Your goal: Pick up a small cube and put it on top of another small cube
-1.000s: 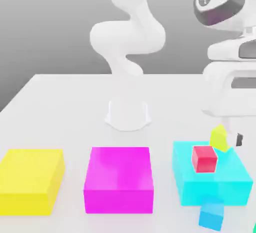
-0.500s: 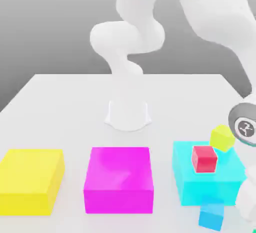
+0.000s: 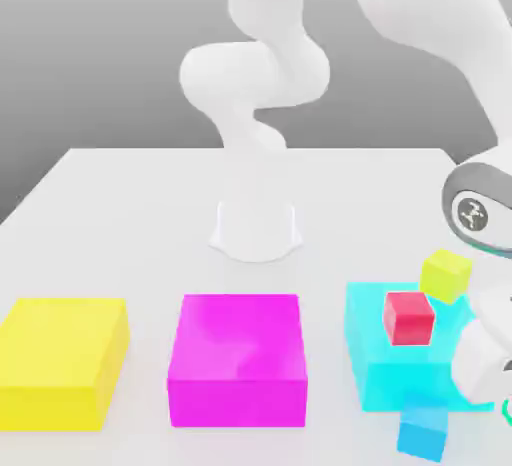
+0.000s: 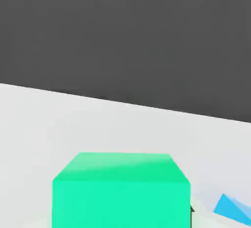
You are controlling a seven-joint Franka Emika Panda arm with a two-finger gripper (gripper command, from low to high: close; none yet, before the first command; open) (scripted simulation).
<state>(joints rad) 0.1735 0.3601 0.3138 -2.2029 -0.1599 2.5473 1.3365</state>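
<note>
**a:** what are you looking at right now?

**b:** i'm running the arm remotely, and it's reached low at the near right corner of the table. in the hand view a green cube sits directly in front of the camera, with a corner of a small blue cube just beside it.

**a:** is the hand open?

**b:** i cannot tell.

**a:** where are the small cubes?

**b:** in the exterior view a small red cube rests on top of the large cyan block, a small yellow cube sits tilted at that block's far right corner, and the small blue cube lies on the table at the block's near side. the large yellow block and large magenta block are well apart to the left.

**a:** how would you do this step well?

**b:** i judge the green cube is the pick. i'd centre the hand over it, square to its faces, come straight down, and close only when it's well between the sides. then i'd lift high enough to clear the blue cube before carrying across.
</note>
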